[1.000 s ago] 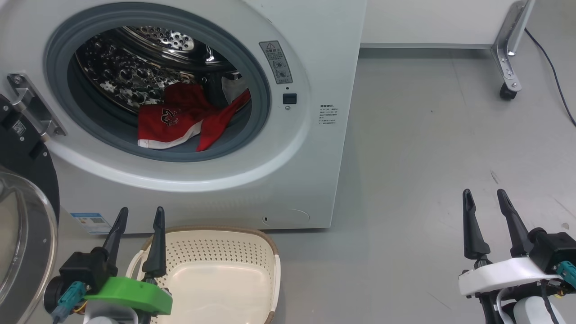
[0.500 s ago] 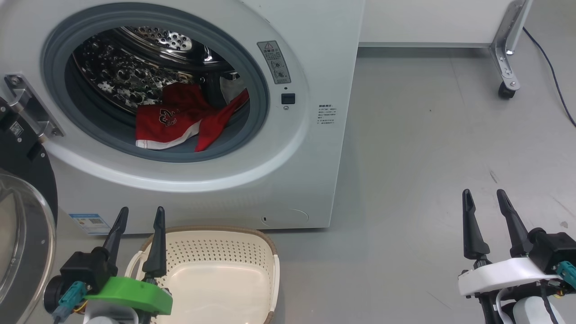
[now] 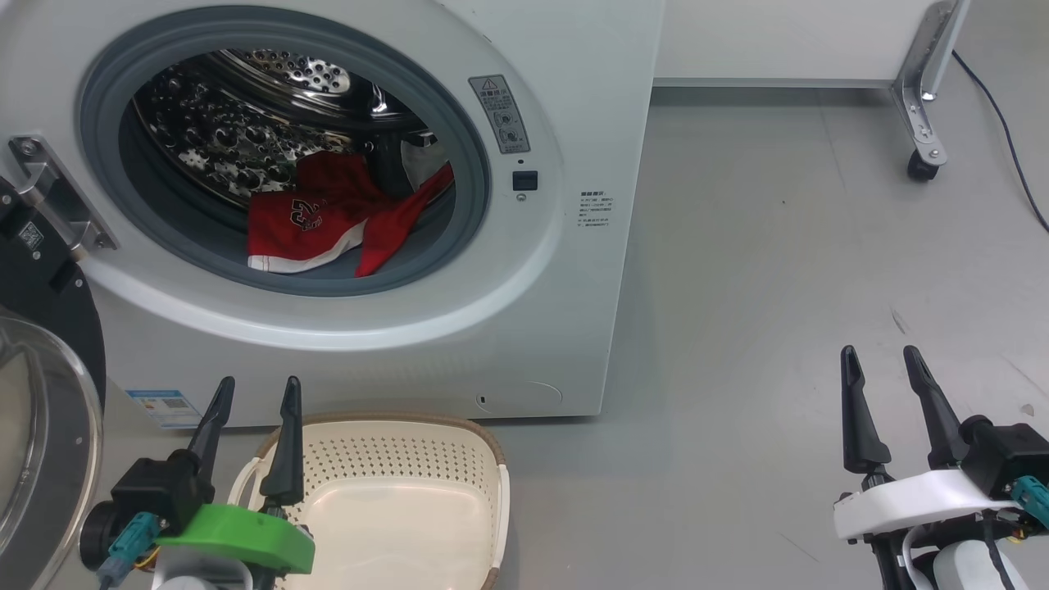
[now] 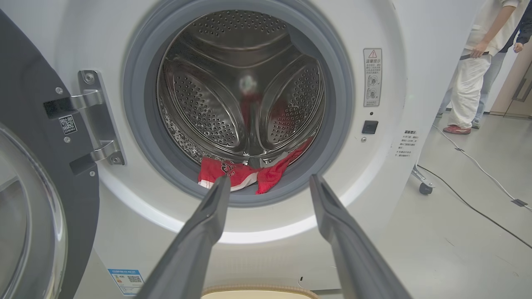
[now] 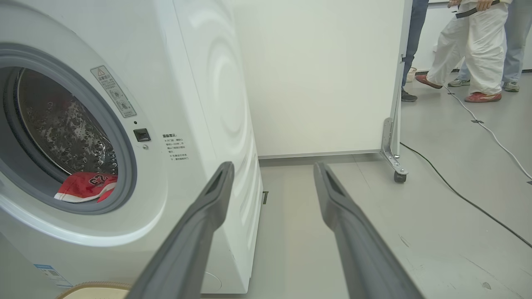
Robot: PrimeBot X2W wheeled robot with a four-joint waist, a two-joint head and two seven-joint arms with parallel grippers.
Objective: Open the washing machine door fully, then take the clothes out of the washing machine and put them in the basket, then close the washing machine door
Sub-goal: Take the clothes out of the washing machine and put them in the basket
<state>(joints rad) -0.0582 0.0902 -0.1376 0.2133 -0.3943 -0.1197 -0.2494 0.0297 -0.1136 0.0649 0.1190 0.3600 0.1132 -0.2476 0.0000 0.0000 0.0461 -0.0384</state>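
Washing machine door (image 3: 45, 311) looks swung open, so take-out step: red clothes (image 3: 315, 221) lie at drum (image 3: 238, 123) front lip, basket (image 3: 393, 451) on floor below, left tool (image 3: 258, 383) and right tool (image 3: 878, 352) wide, empty, well back; next needs reach-in and pinch.

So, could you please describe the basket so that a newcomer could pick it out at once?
Find the big white washing machine with its round opening. On the grey floor just in front of its base sits the basket. It alone is cream perforated plastic with a brown woven-look rim, and it looks empty.
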